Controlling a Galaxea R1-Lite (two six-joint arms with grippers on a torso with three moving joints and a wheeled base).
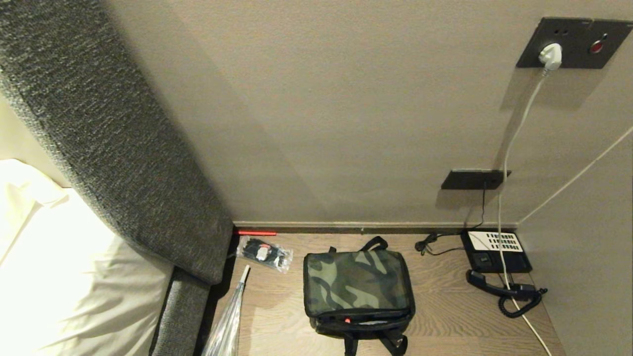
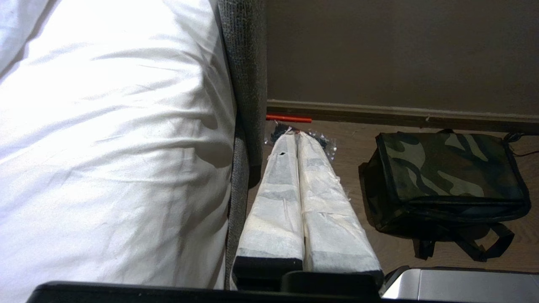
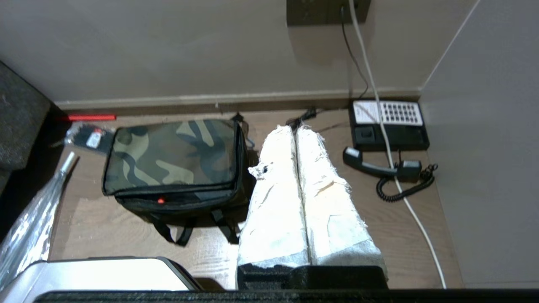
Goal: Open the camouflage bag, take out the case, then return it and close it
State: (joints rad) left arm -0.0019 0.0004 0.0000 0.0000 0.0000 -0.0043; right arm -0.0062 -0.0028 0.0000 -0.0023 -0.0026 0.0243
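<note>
Right now you can see the camouflage bag point(image 1: 357, 287) lying on the wooden floor point(image 1: 445, 316), with its lid down. It is a soft, boxy bag with green, dark and tan patches. Black zip trim runs around its edge, and black straps point(image 1: 374, 341) stick out at the near side. A tiny bit of red shows at the front edge. You cannot see the case; nothing black and flat shows outside the bag.

Your left gripper point(image 2: 297, 134) has its two long fingers pressed together, with no gap and nothing between them. The fingers are wrapped in rough white cloth. The bag sits off to one side of these jaws, well apart from them, and a soft white bed point(image 2: 105, 139) lies on the other side.

Your right gripper point(image 3: 296, 128) is also squeezed together and empty, with frayed white wrapping. The bag lies just beside these jaws on one side. A black telephone point(image 3: 389, 126) with a white keypad sits on the other side, its curly-corded handset point(image 3: 379, 166) off the hook.

A small clear packet point(image 1: 263, 253) of black bits and a shiny clear plastic umbrella point(image 1: 227, 326) lie near the grey, bumpy headboard point(image 1: 123, 148).
</note>
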